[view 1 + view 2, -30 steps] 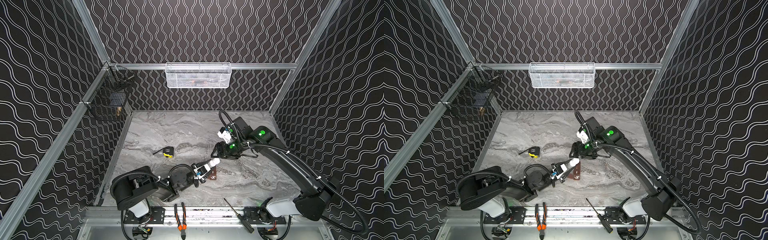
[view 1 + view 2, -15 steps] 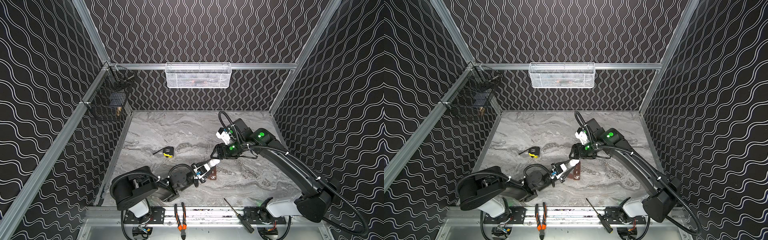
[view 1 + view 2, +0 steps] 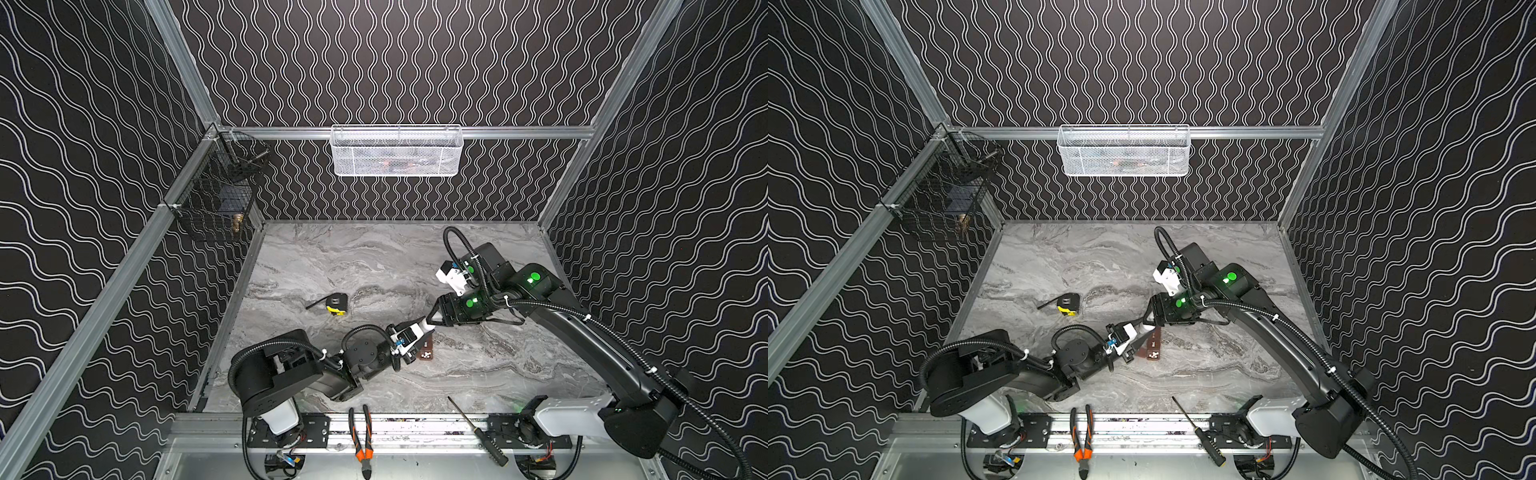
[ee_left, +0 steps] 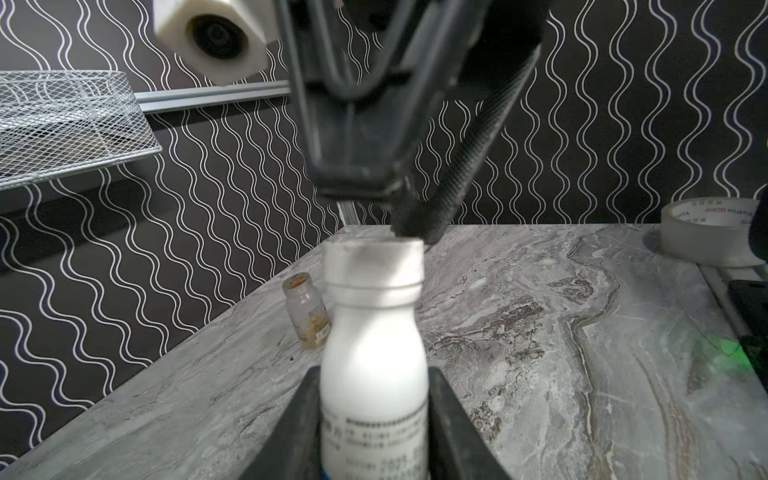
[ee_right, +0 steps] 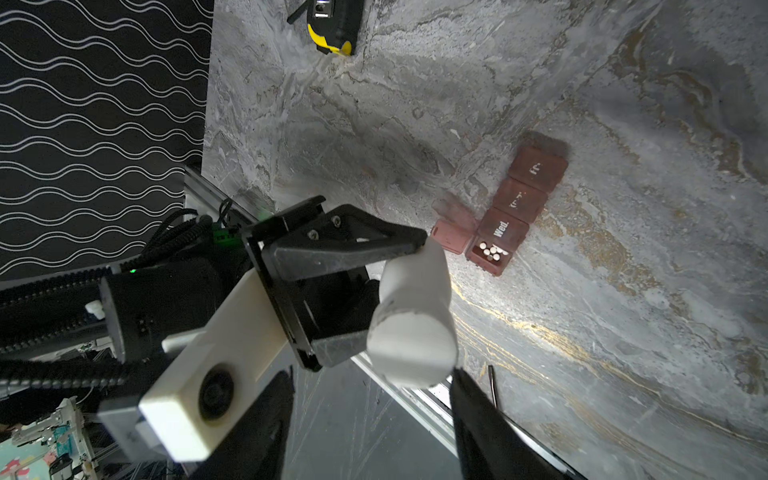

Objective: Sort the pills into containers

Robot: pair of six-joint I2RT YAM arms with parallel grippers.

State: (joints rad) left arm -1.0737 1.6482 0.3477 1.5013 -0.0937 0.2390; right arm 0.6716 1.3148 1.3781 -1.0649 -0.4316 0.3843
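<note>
A white pill bottle [image 4: 374,345] with its cap [image 5: 409,349] on is held off the table, tilted, by my left gripper [image 4: 374,376], which is shut on its body. My right gripper [image 5: 370,374] is open at the cap end; one finger touches the cap's edge and the other stands clear. In both top views the two grippers meet over the table's front middle [image 3: 428,326] [image 3: 1144,328]. The containers [image 5: 517,203], a reddish-brown strip, lie just in front. Its end compartment is open with white pills [image 5: 492,251] inside; the others are shut.
A black and yellow tape measure [image 3: 336,303] lies left of centre. A small glass bottle [image 4: 309,316] stands further back, and a tape roll [image 4: 710,230] at the front right. A white mesh basket [image 3: 397,151] and a black wire basket [image 3: 216,199] hang on the walls. Pliers [image 3: 360,432] and a screwdriver [image 3: 478,432] lie on the front rail.
My right gripper's jaws have narrowed at the bottle's cap and its arm has shifted slightly. The left gripper and the bottle have shifted slightly to the right.
</note>
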